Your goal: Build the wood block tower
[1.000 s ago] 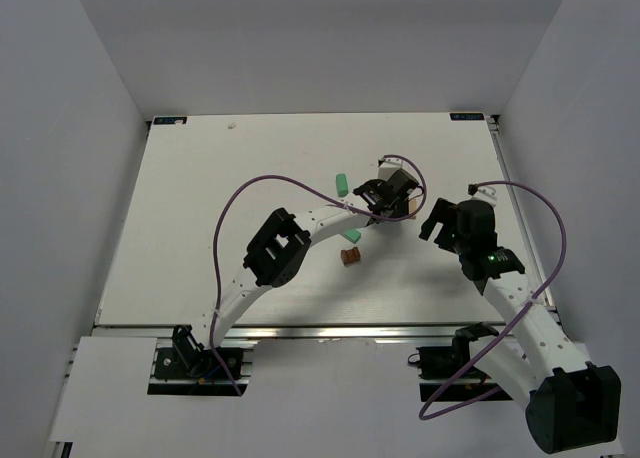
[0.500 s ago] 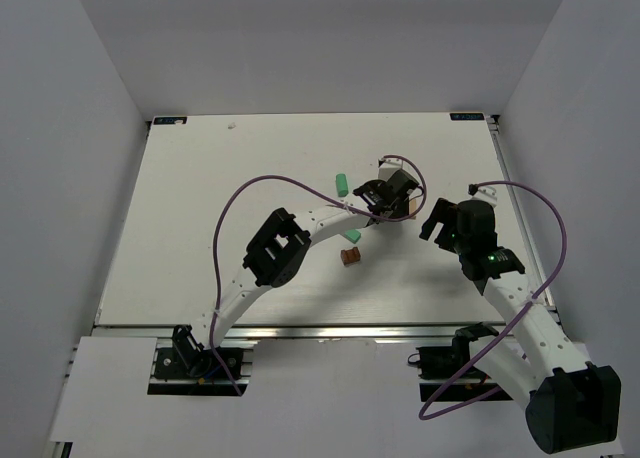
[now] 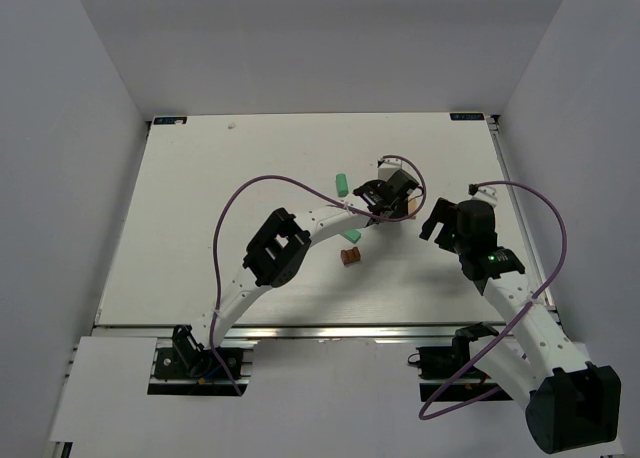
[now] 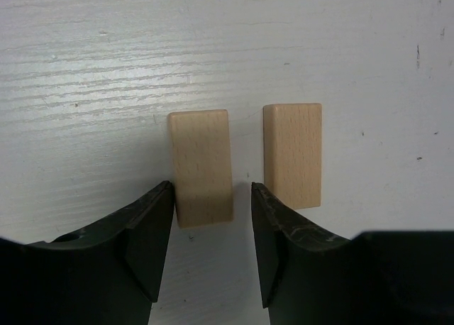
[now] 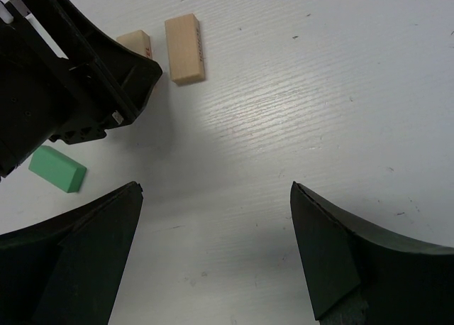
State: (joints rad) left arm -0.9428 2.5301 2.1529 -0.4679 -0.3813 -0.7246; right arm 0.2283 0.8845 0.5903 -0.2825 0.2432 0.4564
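In the left wrist view, two pale tan blocks lie side by side on the white table. My left gripper [image 4: 211, 191] straddles the near end of the left tan block [image 4: 201, 165]. Its left finger touches the block's side and a narrow gap stays at the right finger. The right tan block [image 4: 292, 155] lies just outside the right finger. From above, the left gripper [image 3: 393, 194] hangs over these blocks, with a mint green block [image 3: 341, 184], a second green block [image 3: 352, 235] and a dark brown notched block [image 3: 349, 256] nearby. My right gripper [image 3: 437, 223] stands wide open over bare table.
In the right wrist view, the left gripper's black body [image 5: 71, 76] fills the upper left, with a tan block [image 5: 184, 48] beside it and a green block [image 5: 58, 169] below. A purple cable [image 3: 260, 184] arcs over the left arm.
The left gripper's jaws have narrowed around the tan block. Neither arm has visibly shifted, and the right gripper stays wide open.
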